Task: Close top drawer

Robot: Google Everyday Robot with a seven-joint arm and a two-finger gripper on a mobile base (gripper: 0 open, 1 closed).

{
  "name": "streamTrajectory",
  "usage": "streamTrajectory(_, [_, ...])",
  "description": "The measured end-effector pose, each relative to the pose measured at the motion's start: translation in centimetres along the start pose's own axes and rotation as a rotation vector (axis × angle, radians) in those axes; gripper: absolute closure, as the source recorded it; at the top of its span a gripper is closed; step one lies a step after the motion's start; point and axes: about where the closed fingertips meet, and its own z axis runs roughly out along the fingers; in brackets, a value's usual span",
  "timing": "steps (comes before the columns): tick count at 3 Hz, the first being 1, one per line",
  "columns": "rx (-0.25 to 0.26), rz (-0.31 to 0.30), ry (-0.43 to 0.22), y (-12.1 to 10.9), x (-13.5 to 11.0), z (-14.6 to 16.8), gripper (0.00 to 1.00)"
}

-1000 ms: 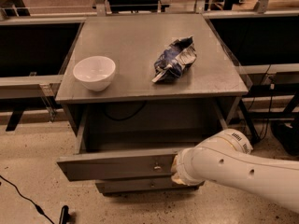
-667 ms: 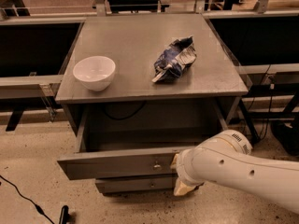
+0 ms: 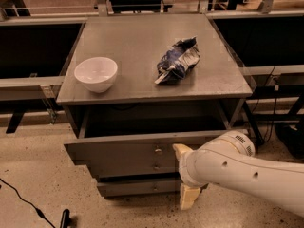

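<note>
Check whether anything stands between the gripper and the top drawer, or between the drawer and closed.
Nothing visible does. The gripper is at the top drawer front, beside its knob. The drawer's dark inside shows nothing sticking out; the white bowl and crumpled bag lie on the cabinet top.

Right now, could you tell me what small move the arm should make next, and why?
Probably push the gripper forward against the front of the top drawer. The drawer stands pulled out from the cabinet, and the gripper is already at its front panel, right of centre.
</note>
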Motion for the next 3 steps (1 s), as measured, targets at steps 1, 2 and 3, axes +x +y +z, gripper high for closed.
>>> streamTrajectory(1, [0.005,0.004,0.030,0.8,-0.1,-1.3,0.16])
streamTrajectory(2, [0.026,0.049,0.002,0.5,-0.5,-2.2,0.39])
streamTrajectory(3, [0.035,0.030,-0.032,-0.8,-0.8,-2.1,0.62])
